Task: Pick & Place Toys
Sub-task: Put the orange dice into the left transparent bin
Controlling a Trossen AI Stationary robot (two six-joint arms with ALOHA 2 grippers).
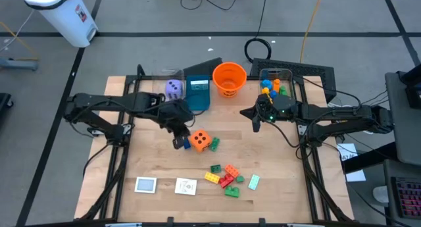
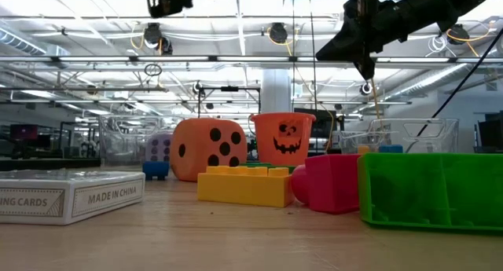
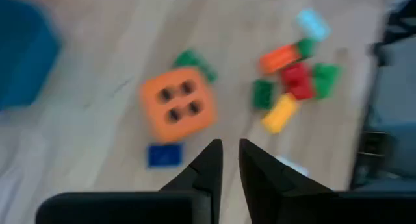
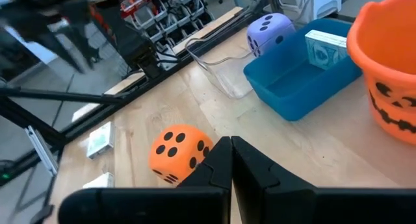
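The orange die (image 1: 200, 140) rests on the wooden table with a blue brick (image 1: 186, 143) on its left and a green brick (image 1: 214, 143) on its right. My left gripper (image 1: 179, 139) hangs above the blue brick (image 3: 164, 154), tipped downward. A narrow gap (image 3: 226, 152) shows between its fingers, and nothing is in it. A heap of red, yellow, green and orange bricks (image 1: 227, 176) lies toward the near edge. Two white cards (image 1: 146, 185) (image 1: 186, 186) lie near the front left. My right gripper (image 1: 255, 124) is shut and empty, raised in front of the bucket.
At the back stand an orange bucket (image 1: 229, 79), a teal box (image 1: 197, 93) with a card in it, a clear bin holding the purple die (image 1: 173, 89), and a clear bin of knobby toys. Bare wood lies between the die and the heap.
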